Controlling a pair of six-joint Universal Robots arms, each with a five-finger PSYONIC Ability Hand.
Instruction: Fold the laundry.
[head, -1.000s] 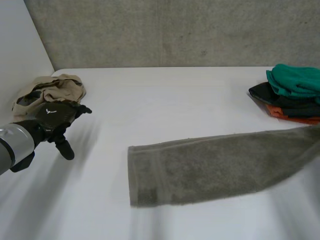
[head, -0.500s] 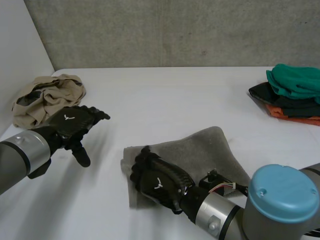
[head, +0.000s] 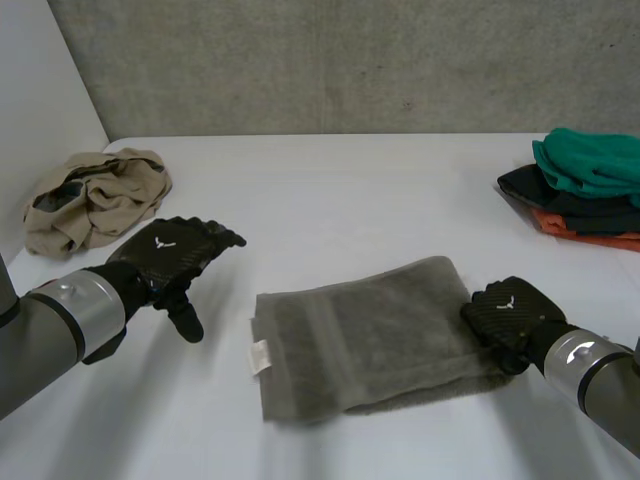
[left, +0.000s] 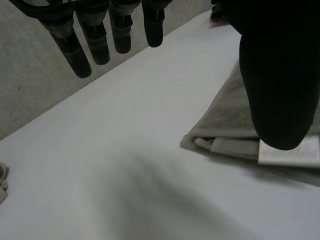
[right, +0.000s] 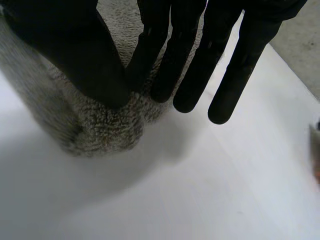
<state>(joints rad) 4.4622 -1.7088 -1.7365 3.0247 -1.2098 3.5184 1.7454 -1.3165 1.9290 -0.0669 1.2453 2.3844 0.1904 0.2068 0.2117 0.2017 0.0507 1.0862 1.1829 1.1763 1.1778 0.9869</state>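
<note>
Grey-green towel (head: 365, 330) lies mid-worktop (head: 330, 190), doubled once: loose ends stacked at left with white label (head: 260, 357), fold at right. Right robot hand (head: 508, 308) sits at that fold. We cannot tell whether it pinches cloth or merely rests there; we judge it sets crease. Left robot hand (head: 175, 255) wide, empty, hovering just beside stacked ends, likely placed for next fold. Crumpled beige garment (head: 95, 195) waits far left, folded stack (head: 585, 185) far right.

We log: towel (head: 365, 335) on the table (head: 340, 200), front centre | left hand (head: 170, 255) left of it, apart | right hand (head: 510, 310) at its right edge | crumpled heap (head: 95, 195) back left | clothes stack (head: 585, 185) back right
</note>
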